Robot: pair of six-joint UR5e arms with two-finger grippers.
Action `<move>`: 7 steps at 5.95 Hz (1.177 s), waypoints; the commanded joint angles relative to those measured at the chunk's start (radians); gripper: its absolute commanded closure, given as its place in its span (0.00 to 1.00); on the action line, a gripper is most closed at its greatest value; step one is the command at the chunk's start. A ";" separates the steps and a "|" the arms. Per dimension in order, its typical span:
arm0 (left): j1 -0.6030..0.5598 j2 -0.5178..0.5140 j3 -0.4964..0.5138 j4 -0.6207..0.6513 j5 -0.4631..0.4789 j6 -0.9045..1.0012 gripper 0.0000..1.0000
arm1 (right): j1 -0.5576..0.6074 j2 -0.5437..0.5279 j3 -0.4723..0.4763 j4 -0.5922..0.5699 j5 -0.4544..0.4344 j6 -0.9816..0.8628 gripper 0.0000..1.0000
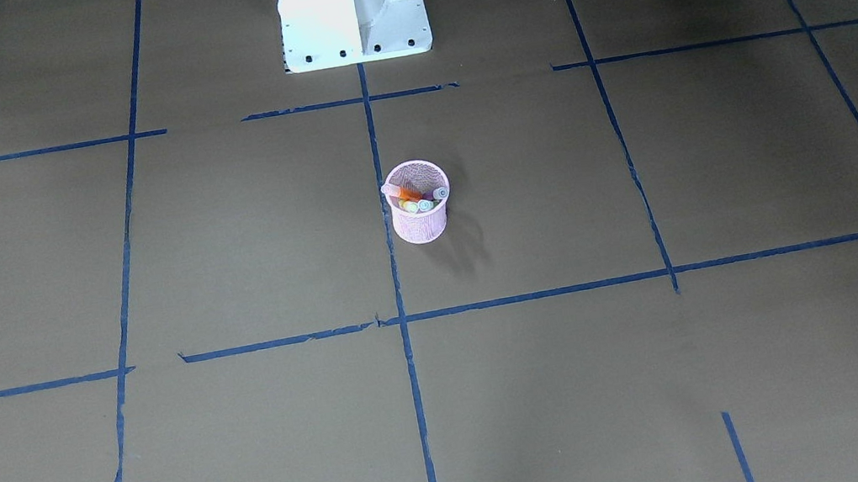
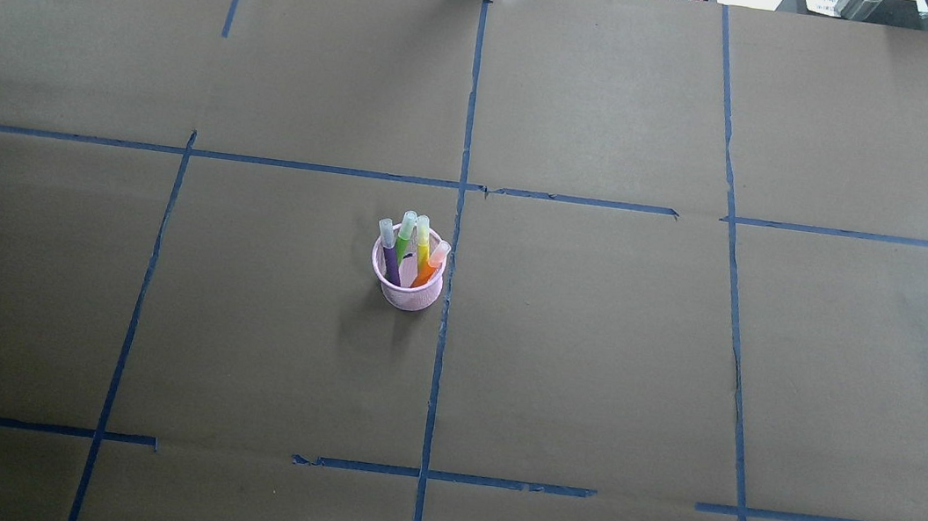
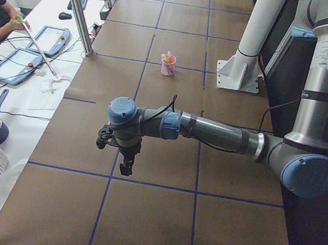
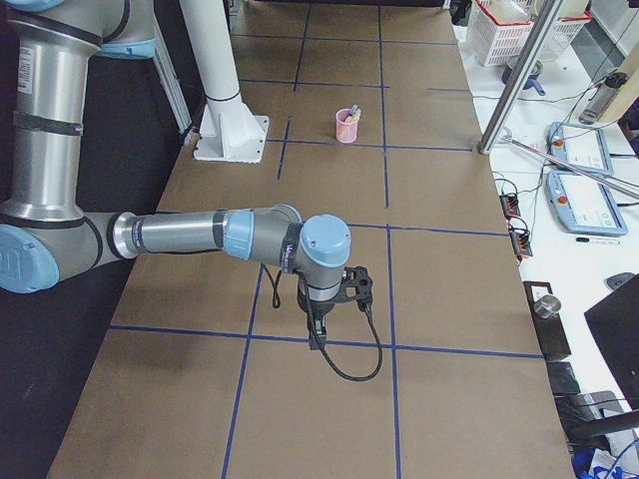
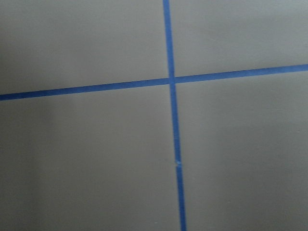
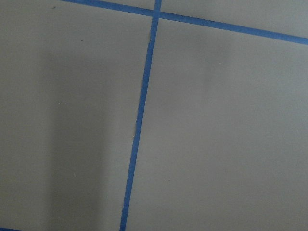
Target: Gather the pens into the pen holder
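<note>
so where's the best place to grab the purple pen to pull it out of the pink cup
Take the purple pen by its pale clear end, coming from above. That end stands above the rim of the pen holder; the rest sits down inside the mesh, and the green pen leans close beside it.

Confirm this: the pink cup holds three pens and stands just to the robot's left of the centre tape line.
Not three. The overhead exterior view shows four in the pink cup: purple pen, green pen, yellow pen and orange pen. The cup does stand just to the robot's left of the centre tape line.
</note>
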 commanded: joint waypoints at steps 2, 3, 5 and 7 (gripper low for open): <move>-0.058 0.006 -0.031 0.002 -0.034 0.007 0.00 | 0.000 0.001 -0.021 0.006 0.041 -0.003 0.00; -0.060 0.014 -0.046 0.012 0.020 0.009 0.00 | 0.000 0.002 -0.021 0.009 0.040 -0.011 0.00; -0.057 0.075 -0.066 0.010 0.013 0.012 0.00 | -0.008 0.010 -0.018 0.088 0.032 -0.006 0.00; -0.057 0.074 -0.067 0.008 0.015 0.011 0.00 | -0.009 0.002 -0.026 0.124 0.032 0.008 0.00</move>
